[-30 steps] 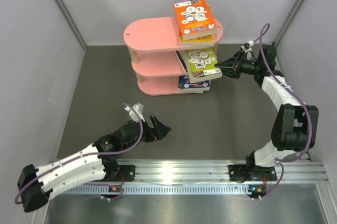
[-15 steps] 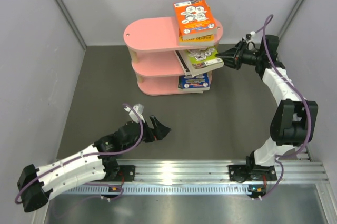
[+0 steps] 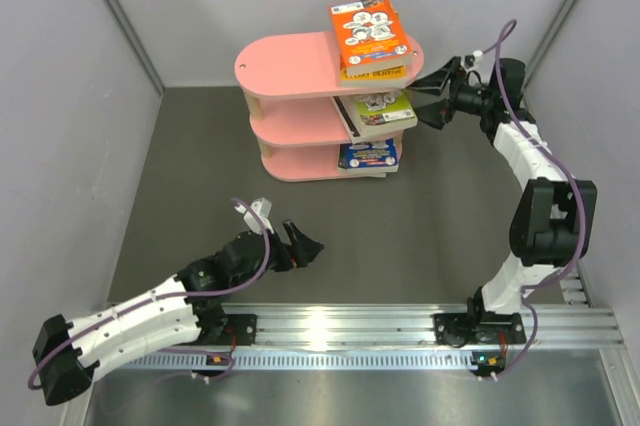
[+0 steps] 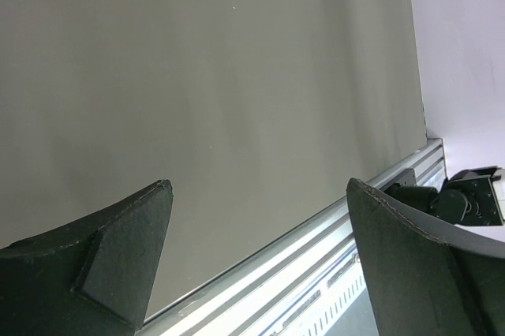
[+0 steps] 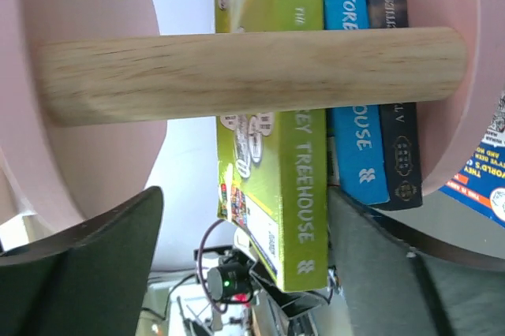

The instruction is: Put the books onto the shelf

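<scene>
The pink shelf (image 3: 295, 64) stands at the back of the table. An orange book (image 3: 369, 30) lies on its top board over a yellow-spined one (image 3: 374, 73). A lime book (image 3: 383, 110) lies on the middle board, and a blue one (image 3: 368, 154) on the bottom board. My right gripper (image 3: 428, 103) is open at the shelf's right end, just off the lime book. In the right wrist view the lime book (image 5: 280, 186), a blue book (image 5: 351, 115) and a dark book (image 5: 394, 107) lie behind a wooden support (image 5: 252, 72); the right gripper (image 5: 248, 194) straddles the lime book's end loosely. My left gripper (image 3: 300, 244) is open and empty.
An aluminium rail (image 3: 400, 326) runs along the near edge; the left wrist view shows the left gripper (image 4: 259, 186) over bare table beside this rail (image 4: 316, 261). Grey walls close in the left, back and right sides. The right arm stands close to the right wall.
My right gripper pressed with closed fingers against the tilted lime book at the shelf's right end, pushed it in flat onto the middle board, then opened and drew back slightly. The left arm stayed still.
</scene>
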Robot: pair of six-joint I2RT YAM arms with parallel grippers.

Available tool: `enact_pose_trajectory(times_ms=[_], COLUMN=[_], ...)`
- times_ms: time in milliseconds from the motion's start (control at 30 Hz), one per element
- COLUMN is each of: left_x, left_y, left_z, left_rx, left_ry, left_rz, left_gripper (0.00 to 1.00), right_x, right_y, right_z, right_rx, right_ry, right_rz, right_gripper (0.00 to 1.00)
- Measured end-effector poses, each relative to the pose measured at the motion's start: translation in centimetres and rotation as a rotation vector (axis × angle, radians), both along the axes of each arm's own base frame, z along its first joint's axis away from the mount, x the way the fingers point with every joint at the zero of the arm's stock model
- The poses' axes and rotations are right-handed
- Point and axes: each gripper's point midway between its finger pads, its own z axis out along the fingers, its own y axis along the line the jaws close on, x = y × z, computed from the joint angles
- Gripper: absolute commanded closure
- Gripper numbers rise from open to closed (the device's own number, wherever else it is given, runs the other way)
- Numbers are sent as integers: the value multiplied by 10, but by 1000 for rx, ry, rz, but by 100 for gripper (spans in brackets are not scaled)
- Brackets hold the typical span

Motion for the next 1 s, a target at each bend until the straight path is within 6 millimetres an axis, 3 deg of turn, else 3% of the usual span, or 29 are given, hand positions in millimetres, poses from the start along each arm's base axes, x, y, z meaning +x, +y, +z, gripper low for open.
enact_pose_trajectory(times_ms=[233,500,700,933,1000], left_x=[0,0,0,-1,-1], left_y=[0,0,0,0,1], left_z=[2,1,0,-4,-6], left_rx=[-6,-6,-6,-3,-2], left_ry=[-3,1,1,6,8], left_rz=[0,1,1,2,3], left_gripper=[4,4,4,4,4], right_x=[-10,-32,-41,-42,-41], right_y=[-6,-10,-9,-9,-9], right_z=[3,-25,-29,-25,-22], right_rx=[-20,-43,-50,-53,-53], right_ry=[-45,14,18,3,-1], right_rz=[-16,-21,-16,-15,-15], right_gripper=[11,11,32,74,81])
